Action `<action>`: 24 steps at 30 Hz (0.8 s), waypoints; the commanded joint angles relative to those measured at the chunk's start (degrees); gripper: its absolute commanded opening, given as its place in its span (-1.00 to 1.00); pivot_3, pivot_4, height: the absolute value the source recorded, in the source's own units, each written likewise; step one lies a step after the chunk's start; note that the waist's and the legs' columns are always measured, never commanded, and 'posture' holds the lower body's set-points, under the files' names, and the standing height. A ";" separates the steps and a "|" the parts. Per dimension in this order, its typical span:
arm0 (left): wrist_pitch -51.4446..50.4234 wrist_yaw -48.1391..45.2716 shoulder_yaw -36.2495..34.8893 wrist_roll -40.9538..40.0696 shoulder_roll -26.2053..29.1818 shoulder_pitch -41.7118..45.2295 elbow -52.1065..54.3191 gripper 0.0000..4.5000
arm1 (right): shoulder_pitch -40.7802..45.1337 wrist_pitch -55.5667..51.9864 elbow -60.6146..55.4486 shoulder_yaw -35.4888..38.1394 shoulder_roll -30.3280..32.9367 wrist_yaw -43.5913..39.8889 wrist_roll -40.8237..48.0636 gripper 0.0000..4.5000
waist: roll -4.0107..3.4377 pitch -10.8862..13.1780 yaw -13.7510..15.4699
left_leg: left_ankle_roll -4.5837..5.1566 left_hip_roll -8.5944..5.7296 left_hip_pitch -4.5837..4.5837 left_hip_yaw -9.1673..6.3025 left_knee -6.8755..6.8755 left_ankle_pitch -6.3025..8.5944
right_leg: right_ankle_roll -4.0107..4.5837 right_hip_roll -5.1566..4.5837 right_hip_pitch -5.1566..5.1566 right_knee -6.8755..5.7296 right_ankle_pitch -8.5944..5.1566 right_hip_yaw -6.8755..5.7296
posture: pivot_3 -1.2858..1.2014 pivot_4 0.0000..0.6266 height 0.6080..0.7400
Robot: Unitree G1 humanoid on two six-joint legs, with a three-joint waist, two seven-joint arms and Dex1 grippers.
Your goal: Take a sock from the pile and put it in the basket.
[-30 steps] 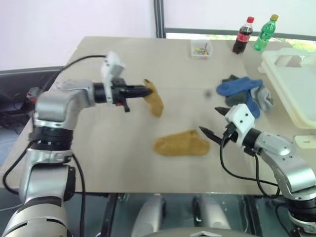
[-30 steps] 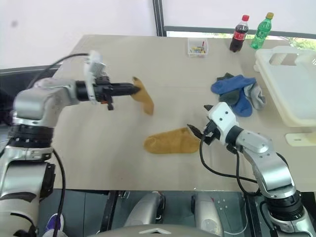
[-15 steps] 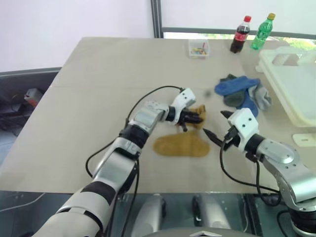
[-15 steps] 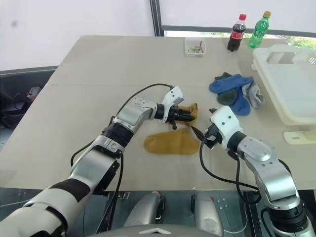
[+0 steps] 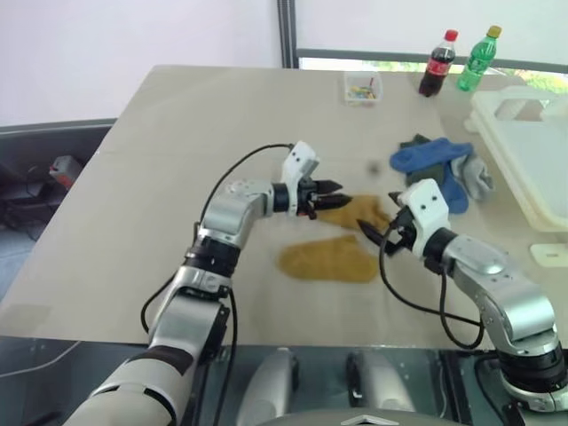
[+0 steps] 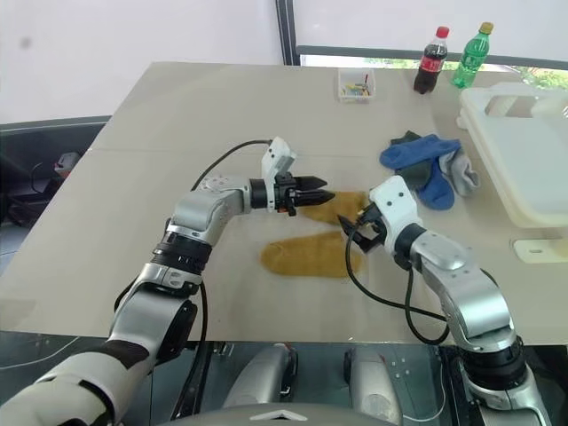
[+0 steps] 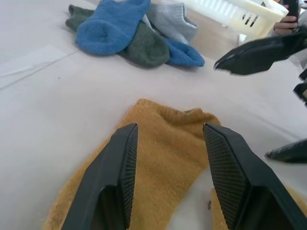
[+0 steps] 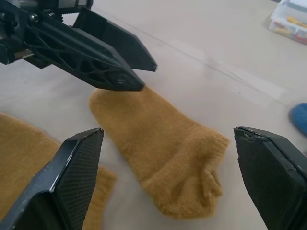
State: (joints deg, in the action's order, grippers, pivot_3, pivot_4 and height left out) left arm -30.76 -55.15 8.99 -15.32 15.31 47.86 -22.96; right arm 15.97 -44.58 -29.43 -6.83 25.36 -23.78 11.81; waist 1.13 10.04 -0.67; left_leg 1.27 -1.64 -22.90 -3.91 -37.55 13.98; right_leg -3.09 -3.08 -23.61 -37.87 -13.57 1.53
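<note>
We take the basket [image 6: 524,169] as our landmark; it sits at the far right edge of the table [image 6: 177,133]. Just beside it, twd the table centre, lies the pile [image 6: 428,165]: blue, dark green and grey socks, heaped and touching. Further from the basket, nr mid-table, we see a mustard sock [image 7: 163,158] lying flat, w/ a second mustard sock [image 6: 306,256] just nearer the robot than it.

Left gripper [image 7: 169,165]: fingers spread, one each side of the first mustard sock's toe end, not pinching it; sock rests on the table between and beyond them. Right gripper [image 8: 172,182]: fingers spread wide, pointing at the same sock's cuff end from the basket side, not touching it.

Beyond the basket, at the far table edge, stand a cola bottle [image 6: 430,61] and a green bottle [image 6: 471,55]; a small clear box [image 6: 356,85] is farther along that edge.
</note>
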 commanded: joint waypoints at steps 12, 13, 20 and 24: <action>7.21 11.87 -0.56 7.88 -0.25 -4.33 -1.76 0.02 | 7.64 1.93 18.48 2.91 -6.75 6.00 -3.66 1.00 | -0.02 -0.01 -0.08 | -0.01 -0.03 0.00 0.08 0.03 -0.01 | 0.01 -0.02 -0.07 -0.02 0.01 0.07 | 0.03 -0.52 1.00; 6.72 12.13 -0.73 7.90 -0.12 -4.57 -1.66 0.02 | 7.63 1.88 18.51 3.11 -6.67 5.82 -3.62 1.00 | -0.01 -0.01 -0.10 | -0.01 -0.03 0.01 0.08 0.03 0.00 | 0.01 -0.02 -0.06 -0.03 0.02 0.07 | 0.03 -0.52 1.00; 4.73 13.03 -1.19 7.68 -0.67 -5.66 -2.99 -0.20 | 7.45 1.74 19.50 2.57 -6.45 3.91 -3.18 -0.02 | -0.03 -0.02 -0.20 | 0.00 -0.04 0.06 0.10 0.03 0.00 | 0.01 -0.01 -0.05 -0.07 0.02 0.08 | 0.03 -0.52 1.00; 5.47 13.57 -1.89 7.46 -1.20 -6.18 -2.52 -0.93 | 7.54 2.15 20.23 2.25 -6.34 3.00 -3.39 -0.83 | -0.04 -0.02 -0.20 | -0.01 -0.05 0.07 0.10 0.03 0.00 | 0.01 -0.01 -0.04 -0.08 0.02 0.08 | 0.03 -0.52 1.00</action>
State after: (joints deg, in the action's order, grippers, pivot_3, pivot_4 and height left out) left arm -25.52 -41.99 7.52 -7.15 14.36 42.33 -26.20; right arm 22.87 -43.41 -8.31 -4.63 18.69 -20.10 8.24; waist 1.10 10.01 -0.87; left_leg 1.26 -1.68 -22.84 -3.81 -37.53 13.97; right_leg -3.09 -3.08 -23.65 -37.95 -13.55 1.60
